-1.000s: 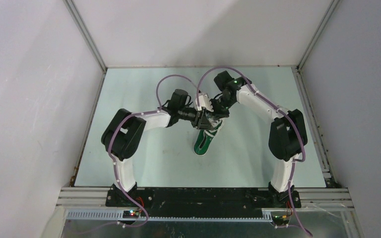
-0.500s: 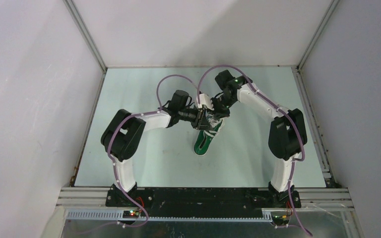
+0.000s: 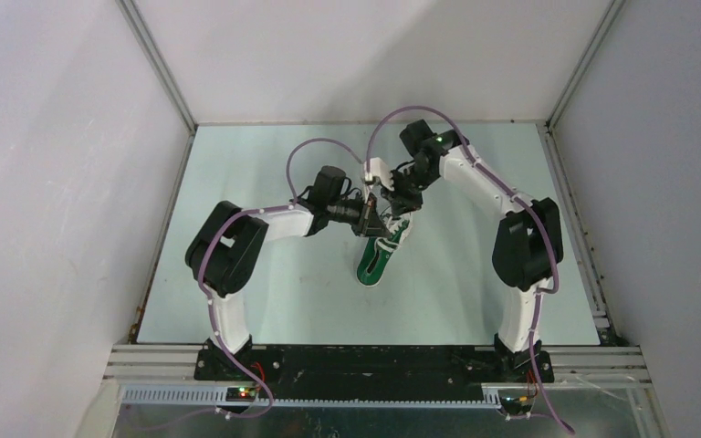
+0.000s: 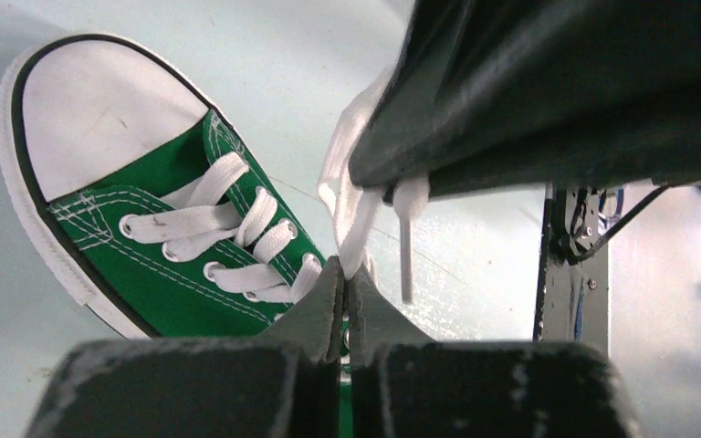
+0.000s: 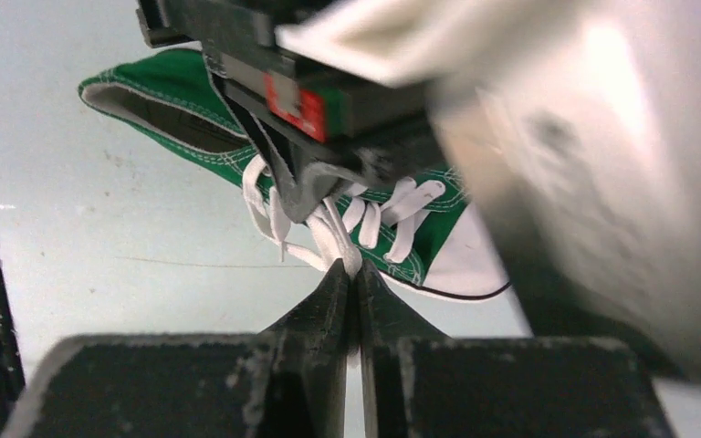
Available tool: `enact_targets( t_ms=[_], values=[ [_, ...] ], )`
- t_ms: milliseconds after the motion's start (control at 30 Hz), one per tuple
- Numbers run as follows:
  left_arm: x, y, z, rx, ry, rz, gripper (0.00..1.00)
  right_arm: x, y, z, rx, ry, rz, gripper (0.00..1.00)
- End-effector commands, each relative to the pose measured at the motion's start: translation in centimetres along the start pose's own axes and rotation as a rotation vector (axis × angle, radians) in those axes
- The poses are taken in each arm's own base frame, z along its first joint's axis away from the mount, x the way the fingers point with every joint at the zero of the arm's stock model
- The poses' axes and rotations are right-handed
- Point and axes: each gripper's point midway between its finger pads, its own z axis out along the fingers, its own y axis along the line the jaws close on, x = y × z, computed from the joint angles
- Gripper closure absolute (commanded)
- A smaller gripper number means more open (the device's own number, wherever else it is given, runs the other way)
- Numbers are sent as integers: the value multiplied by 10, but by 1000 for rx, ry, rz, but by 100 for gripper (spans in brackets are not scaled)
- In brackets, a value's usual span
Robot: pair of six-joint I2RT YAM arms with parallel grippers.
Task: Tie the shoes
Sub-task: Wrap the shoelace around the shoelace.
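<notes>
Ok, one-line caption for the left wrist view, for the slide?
Left gripper pinches a white lace beside the green sneaker on the pale table.

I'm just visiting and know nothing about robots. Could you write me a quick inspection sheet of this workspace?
Surface: pale table, faint marks.
Job's things: one green sneaker on its sole; white laces threaded, no bow seen.
Clutter: nothing seen.
Grippers: left tool and right tool both shut, each pinching lace above the sneaker, close together.
Cables: purple cables loop over both arms.
Surroundings: plain white walls on three sides.
</notes>
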Motion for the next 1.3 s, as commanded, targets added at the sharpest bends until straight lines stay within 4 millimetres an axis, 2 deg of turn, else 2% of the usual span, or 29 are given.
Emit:
enact_targets(
  t_ms=[0, 67, 267, 333, 467, 500, 533, 567, 600, 733, 933, 1033, 1133, 1267],
  values=[
    [-18, -22, -3, 77, -57, 60, 100, -14, -16, -23, 21, -129, 244, 89],
    [-18, -22, -4, 81, -62, 56, 100, -10, -16, -28, 7, -169, 349, 90],
    [-17, -23, -5, 97, -61, 54, 100, 0, -6, -25, -27, -197, 451, 95],
    [-17, -24, -5, 100, -60, 55, 100, 6, -15, -27, 11, -192, 487, 100],
    [-20, -32, -8, 134, -65, 51, 100, 13, -46, -33, 173, -169, 485, 100],
    [-23, -34, -8, 149, -78, 62, 100, 14, -47, -35, 196, -177, 496, 100],
    [-22, -38, -9, 178, -75, 43, 100, 8, -58, -38, 243, -212, 463, 100],
    [-25, -39, -9, 192, -85, 52, 100, 8, -55, -38, 251, -226, 456, 100],
    [-24, -42, -9, 217, -77, 28, 100, 0, -64, -40, 287, -264, 412, 100],
    [-30, -45, -11, 268, -87, -11, 100, -13, -64, -38, 345, -306, 312, 100],
    [-31, -50, -16, 325, -73, -17, 100, -7, -68, -30, 382, -269, 253, 100],
    [-27, -46, -14, 320, -58, -15, 100, -10, -73, -36, 402, -285, 239, 100],
    [-24, -43, -11, 325, -39, -49, 100, -26, -72, -46, 405, -334, 212, 100],
    [-24, -36, -6, 311, -25, -98, 100, -53, -55, -56, 367, -411, 175, 100]
  ],
)
